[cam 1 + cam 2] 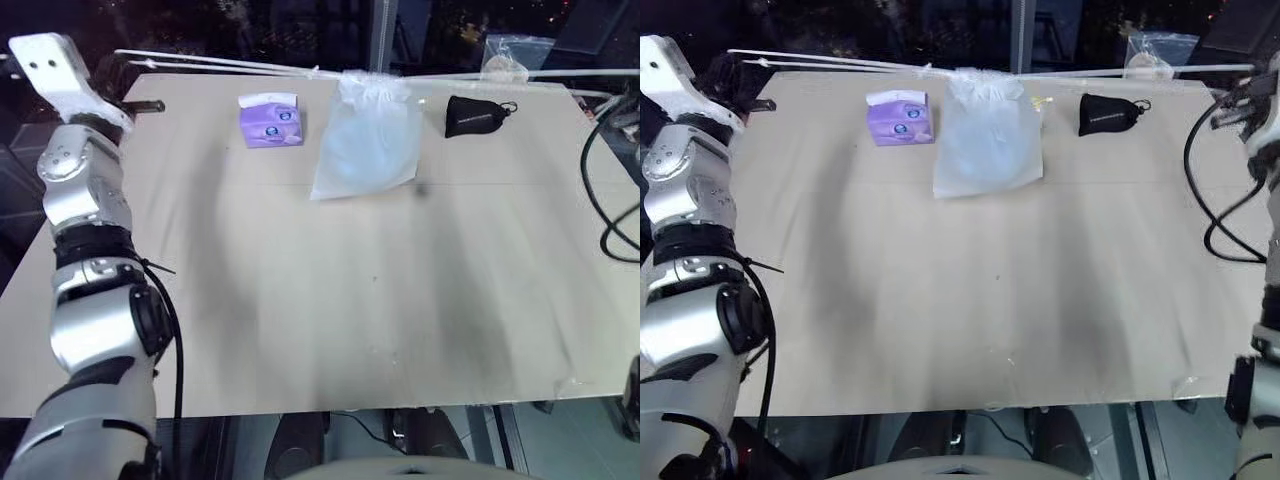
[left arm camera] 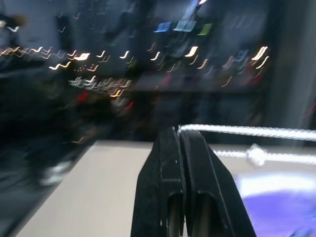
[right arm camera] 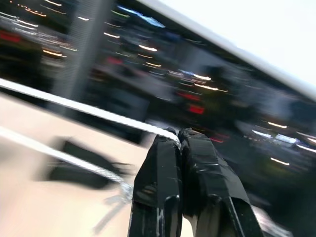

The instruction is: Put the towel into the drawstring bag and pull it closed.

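While the head views show the drawstring bag (image 1: 365,135) hanging by its cords over the far side of the surface (image 1: 330,320), mouth gathered, a blue-grey towel (image 1: 988,150) inside, closing looks nearly done. Left wrist view: left gripper (image 2: 180,136) fingers pinch a white cord (image 2: 247,131). Right wrist view: right gripper (image 3: 178,134) fingers likewise clamp its cord (image 3: 84,108).

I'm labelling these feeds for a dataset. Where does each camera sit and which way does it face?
Left eye, right eye: head stereo pair looking down on the table; drawstring bag holding the towel, cords pulled out sideways; forearms at the edges.
Left wrist: along the left end effector, shut on a cord.
Right wrist: along the right end effector, shut on a cord.
Shared: the cords.
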